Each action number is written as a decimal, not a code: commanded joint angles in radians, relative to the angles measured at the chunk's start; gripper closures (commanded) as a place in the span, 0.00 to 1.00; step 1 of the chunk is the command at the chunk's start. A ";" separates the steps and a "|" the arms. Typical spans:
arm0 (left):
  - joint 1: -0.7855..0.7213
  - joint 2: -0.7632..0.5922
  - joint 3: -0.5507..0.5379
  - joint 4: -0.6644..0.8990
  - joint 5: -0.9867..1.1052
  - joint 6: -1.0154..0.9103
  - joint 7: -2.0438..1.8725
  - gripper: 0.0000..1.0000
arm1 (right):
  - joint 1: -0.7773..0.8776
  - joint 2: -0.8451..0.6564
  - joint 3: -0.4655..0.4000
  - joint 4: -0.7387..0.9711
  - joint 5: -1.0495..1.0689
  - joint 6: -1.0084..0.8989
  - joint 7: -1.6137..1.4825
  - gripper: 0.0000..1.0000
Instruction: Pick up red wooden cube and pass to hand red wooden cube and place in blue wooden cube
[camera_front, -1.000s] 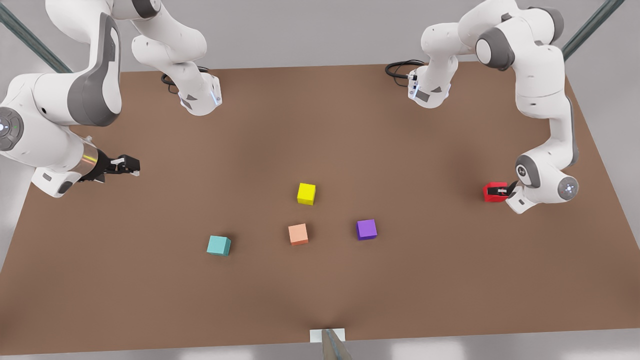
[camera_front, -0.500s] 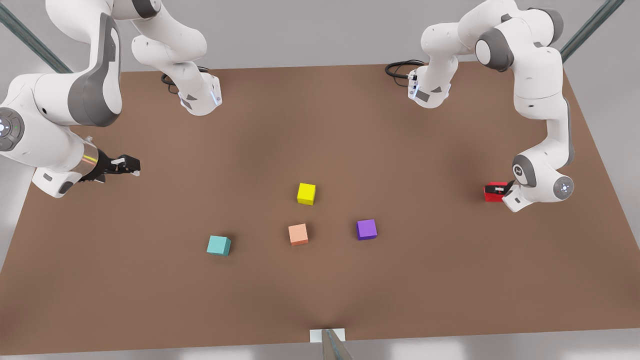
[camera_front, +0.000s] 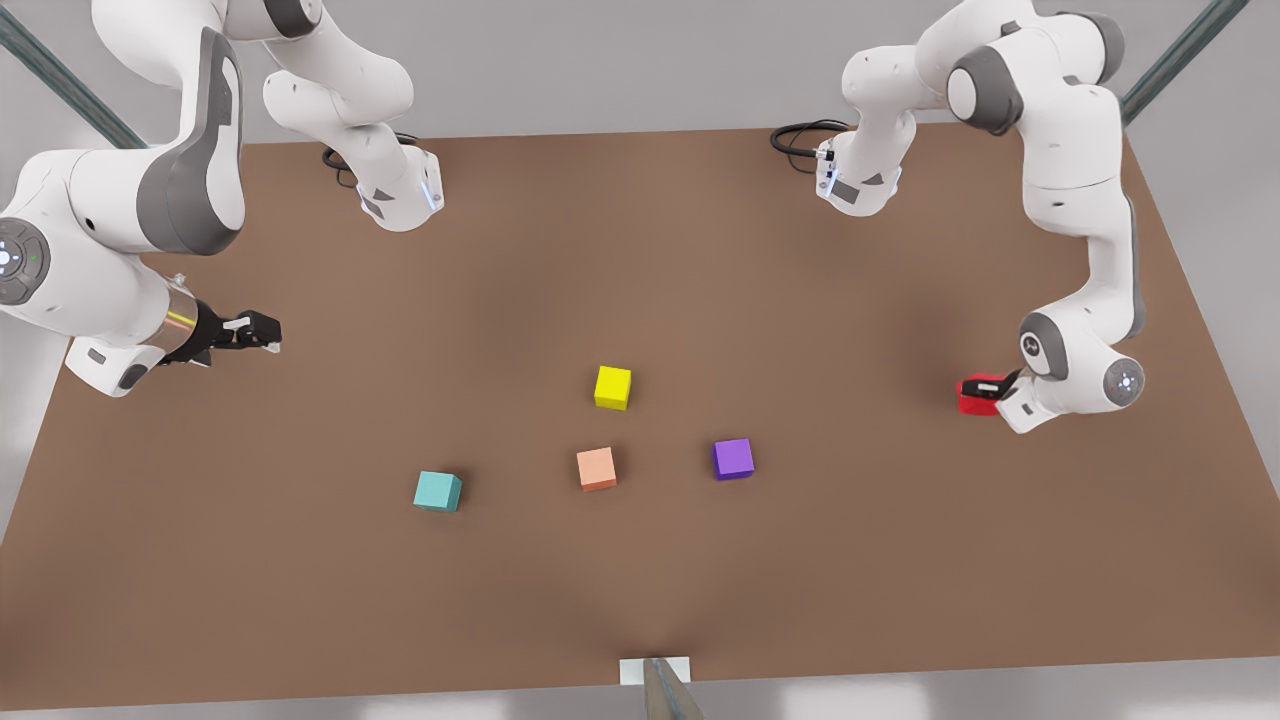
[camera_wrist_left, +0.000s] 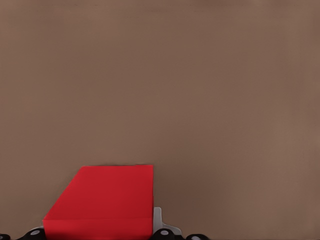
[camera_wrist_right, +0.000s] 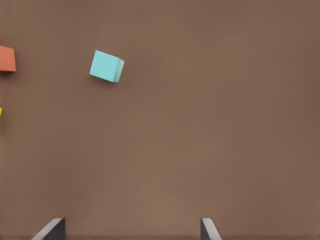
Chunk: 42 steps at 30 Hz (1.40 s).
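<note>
Left pincer (camera_front: 985, 388): at the front view's right, pinching the red wooden cube (camera_front: 975, 398); whether the cube rests on the surface (camera_front: 850, 560) or is lifted is unclear.
Right pincer (camera_front: 262, 333): front view's left, waiting, fingers (camera_wrist_right: 50, 231) spread.
Blue wooden cube (camera_front: 437, 491): on the surface, well apart from the red one.
Neighbours: peach-orange cube (camera_front: 596, 468), yellow cube (camera_front: 612, 387), purple cube (camera_front: 733, 459).

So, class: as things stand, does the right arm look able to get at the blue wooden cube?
Probably yes. The right gripper hangs open with bare table between it and the blue wooden cube; the peach cube stands well aside.
</note>
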 joint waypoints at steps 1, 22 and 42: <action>-0.002 0.006 -0.037 0.059 -0.130 -0.187 -0.087 0.29 | 0.000 0.001 -0.001 0.001 0.002 0.000 0.001 0.00; -0.045 0.489 -0.853 0.739 -0.834 -0.233 -0.386 0.29 | 0.126 0.574 0.015 -0.009 1.444 0.277 -2.238 0.00; -0.039 0.508 -0.850 0.760 -0.832 -0.233 -0.294 0.29 | 0.279 0.541 0.084 -0.176 1.768 0.506 -2.419 0.00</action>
